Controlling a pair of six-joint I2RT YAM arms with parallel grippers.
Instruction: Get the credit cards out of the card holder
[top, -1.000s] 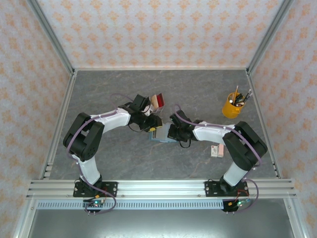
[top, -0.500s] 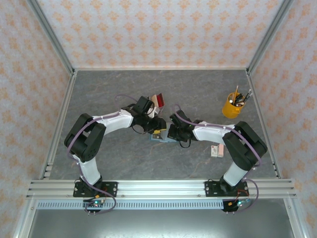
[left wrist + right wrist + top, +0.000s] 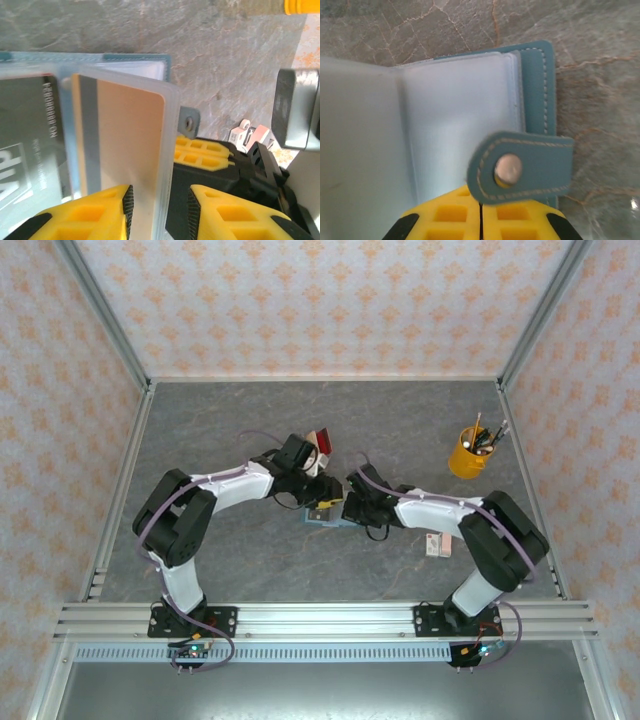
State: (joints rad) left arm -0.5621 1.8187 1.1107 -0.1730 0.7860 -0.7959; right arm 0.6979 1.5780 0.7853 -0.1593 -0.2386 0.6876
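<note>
Card holder (image 3: 322, 516) lies open at table centre. Left gripper (image 3: 160, 196) comes in from 11 o'clock, jaws apart astride the clear sleeve (image 3: 169, 130) with the tan card (image 3: 130, 150) inside, not pinched yet. Right gripper (image 3: 480, 212) sits at 3 o'clock, jaws together by the snap tab (image 3: 520, 167); looks like a hold-down. Suggest: pinch the card, not the sleeve, and pull straight along the pocket while right pins the holder. Open red and tan box-like thing stands at 12 o'clock.

Left arm (image 3: 215, 488) and right arm (image 3: 470, 525): black joints (image 3: 165, 508), white-wrapped links (image 3: 425, 508), purple cables (image 3: 146, 530) looped alongside, black bolted bases (image 3: 190, 620). Fingers (image 3: 90, 212): yellow, moulded with square recesses, faced with ribbed black pads (image 3: 128, 206).
</note>
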